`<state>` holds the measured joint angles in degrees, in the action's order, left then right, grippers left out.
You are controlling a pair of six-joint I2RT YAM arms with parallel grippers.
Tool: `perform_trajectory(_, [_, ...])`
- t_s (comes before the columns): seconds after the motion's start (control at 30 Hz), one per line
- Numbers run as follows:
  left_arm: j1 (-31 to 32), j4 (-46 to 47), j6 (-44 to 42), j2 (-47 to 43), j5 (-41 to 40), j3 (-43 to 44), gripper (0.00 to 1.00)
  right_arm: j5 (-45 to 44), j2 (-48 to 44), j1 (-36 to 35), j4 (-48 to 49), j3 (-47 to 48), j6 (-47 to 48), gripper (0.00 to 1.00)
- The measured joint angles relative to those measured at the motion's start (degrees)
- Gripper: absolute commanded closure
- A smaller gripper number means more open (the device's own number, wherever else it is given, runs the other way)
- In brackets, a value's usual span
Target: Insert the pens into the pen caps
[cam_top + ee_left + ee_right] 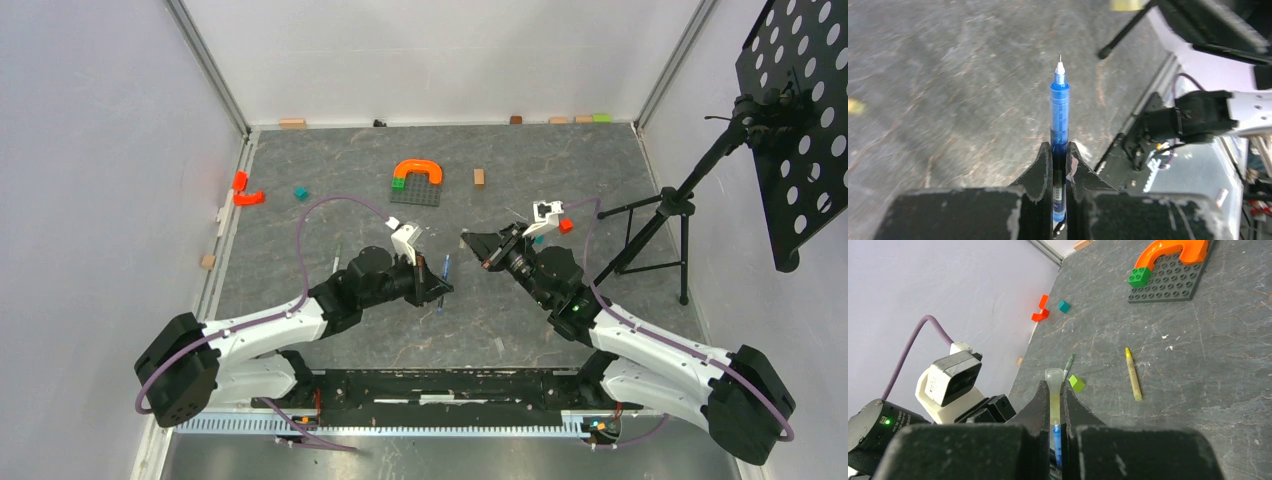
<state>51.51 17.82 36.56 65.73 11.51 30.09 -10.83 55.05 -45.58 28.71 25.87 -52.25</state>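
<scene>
Blue pen (1059, 107), a translucent plastic barrel with a fine needle tip, sits clamped in my left gripper (1059, 150). Its black fingers are pinched narrow around the pen's lower half, so the writing end sticks out clear ahead of them. I read that as deliberate, since the exposed tip is the part that has to enter a cap. My right gripper (1054, 390) is closed just as tightly on a clear plastic pen cap (1053, 376) with a blue clip. The cap's open mouth points out past the fingertips, free to receive the tip.

From above, both grippers hang over the middle of the grey stone-patterned table (560, 190), near one another but apart, and the blue pen is not yet in the cap. I judge this to be the lining-up step. The next move calls for tip and mouth on one axis, and a slight tilt could jam the needle against the cap's rim.

Two more pens lie flat on the table. A tan-yellow pen (1133, 374) lies short of a dark studded baseplate (1173, 287) that carries an orange arch (1168, 250) toward the far edge. A pale green pen (1068, 365) lies further toward the left edge, just beside a small lime-green block (1076, 383). With those two uncapped, I judge the task is early
</scene>
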Motion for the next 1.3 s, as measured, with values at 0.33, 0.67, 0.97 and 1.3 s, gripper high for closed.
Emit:
perform_trajectory(0.33, [0.00,-11.98,0.52,-4.24,-8.63,-2.97,0.98,-5.09,1.60,0.00,-10.10,0.87,5.84,0.98])
perform_trajectory(0.67, [0.00,-38.21,-0.55,-20.09,-15.37,7.67,0.98,-6.75,19.15,0.09,-23.93,6.38,14.82,0.99])
perform_trajectory(0.97, [0.00,-54.80,-9.27,-28.74,-21.09,16.90,0.98,-4.68,32.72,-0.13,-28.98,14.19,19.87,0.60])
perform_trajectory(1.3, [0.00,-59.08,-12.26,-28.63,-21.97,16.79,0.98,-4.70,31.04,-0.74,-37.97,16.68,24.09,0.26])
